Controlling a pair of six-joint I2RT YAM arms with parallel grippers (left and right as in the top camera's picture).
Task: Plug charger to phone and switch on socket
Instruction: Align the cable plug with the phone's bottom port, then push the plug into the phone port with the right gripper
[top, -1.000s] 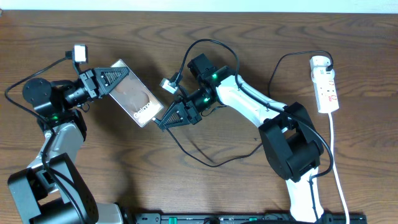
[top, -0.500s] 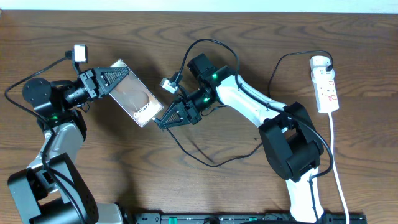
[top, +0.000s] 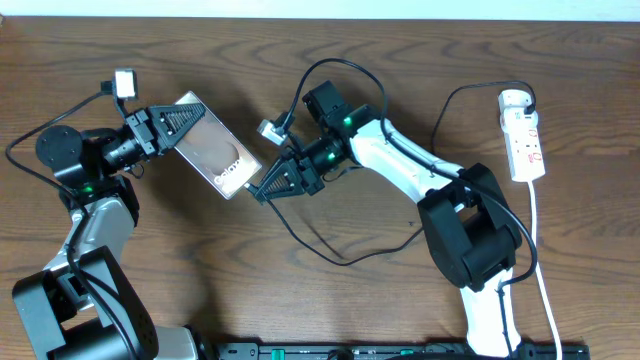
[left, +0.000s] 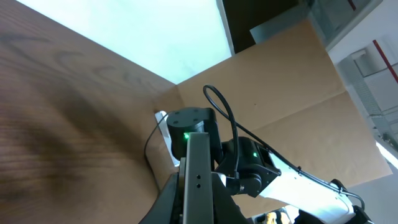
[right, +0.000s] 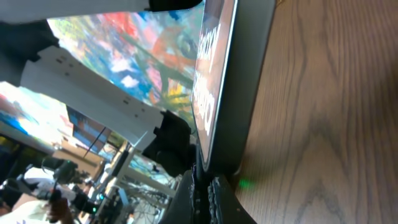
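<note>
Over wood-grain table (top: 300, 310), left claw (top: 196, 116) grips phone (top: 222, 158), right claw (top: 259, 195) pinches charger (top: 330, 256).

Phone (top: 208, 147) and right tool (top: 258, 190) slightly up-left

The phone (top: 212, 148), gripped by the left fingers (top: 175, 125), meets the right fingers (top: 275, 183) with no gap between; the charger (top: 335, 258) loops over the table (top: 220, 270) below the right arm (top: 400, 165) and arches behind it; the socket (top: 526, 140) and its white cord (top: 545, 270) line the right edge; bare wood lies front left and back centre.
</note>
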